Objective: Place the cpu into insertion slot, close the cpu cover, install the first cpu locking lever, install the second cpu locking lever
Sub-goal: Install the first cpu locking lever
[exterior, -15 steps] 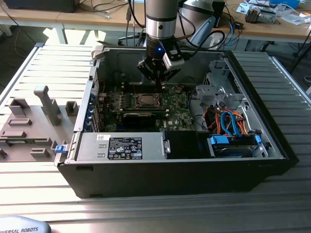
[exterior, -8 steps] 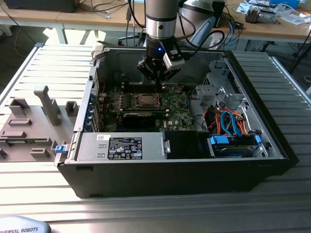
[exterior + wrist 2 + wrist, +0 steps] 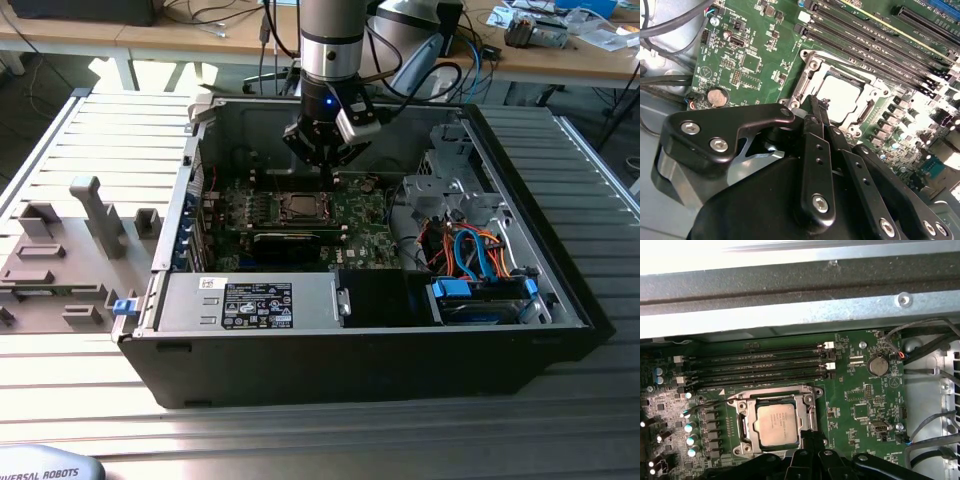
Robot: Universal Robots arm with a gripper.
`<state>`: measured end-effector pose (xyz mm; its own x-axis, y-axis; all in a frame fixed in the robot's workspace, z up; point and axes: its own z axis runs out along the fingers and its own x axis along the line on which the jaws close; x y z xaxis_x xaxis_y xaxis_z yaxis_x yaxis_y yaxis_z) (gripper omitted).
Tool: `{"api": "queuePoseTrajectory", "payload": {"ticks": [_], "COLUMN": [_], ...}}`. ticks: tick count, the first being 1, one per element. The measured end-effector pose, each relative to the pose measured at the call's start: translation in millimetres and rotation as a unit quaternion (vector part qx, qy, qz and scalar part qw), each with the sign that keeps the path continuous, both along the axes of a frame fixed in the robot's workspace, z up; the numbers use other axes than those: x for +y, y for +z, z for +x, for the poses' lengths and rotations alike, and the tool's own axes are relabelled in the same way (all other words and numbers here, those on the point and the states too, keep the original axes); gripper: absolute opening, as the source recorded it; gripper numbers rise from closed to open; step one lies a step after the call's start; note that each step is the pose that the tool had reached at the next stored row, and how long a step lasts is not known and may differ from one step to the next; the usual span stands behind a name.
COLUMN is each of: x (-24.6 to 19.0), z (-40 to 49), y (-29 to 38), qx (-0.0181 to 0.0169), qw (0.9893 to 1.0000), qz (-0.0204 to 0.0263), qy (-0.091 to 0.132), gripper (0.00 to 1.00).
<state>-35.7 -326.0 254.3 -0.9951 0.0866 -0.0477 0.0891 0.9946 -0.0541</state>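
Observation:
The cpu (image 3: 777, 423) (image 3: 841, 96) lies silver side up in the insertion slot (image 3: 297, 207) on the green motherboard inside the open computer case. The cpu cover (image 3: 774, 398) (image 3: 875, 102) lies flat around it, and the chip shows through its window. A thin metal lever (image 3: 710, 404) sticks out along one side of the socket. My gripper (image 3: 332, 172) (image 3: 818, 104) (image 3: 810, 434) hangs low over the board with its black fingers shut together. Their tips sit at the socket's edge, beside the cpu. They pinch nothing.
Memory slots (image 3: 760, 365) run beside the socket, and a coin battery (image 3: 877, 365) (image 3: 717, 97) lies nearby. The case wall (image 3: 790, 290) stands close behind. A power supply (image 3: 250, 300) and orange and blue cables (image 3: 470, 250) fill the case's front. Grey fixtures (image 3: 100, 215) stand on the table at the exterior view's left.

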Motion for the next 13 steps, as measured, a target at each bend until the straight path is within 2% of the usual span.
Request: {"api": "queuePoseTrajectory", "payload": {"ticks": [13], "x": [0.0], "z": [0.0], "y": [0.0], "qx": [0.0000], "qw": [1.0000], "qz": [0.0000], "qy": [0.009], "gripper": [0.11]}}
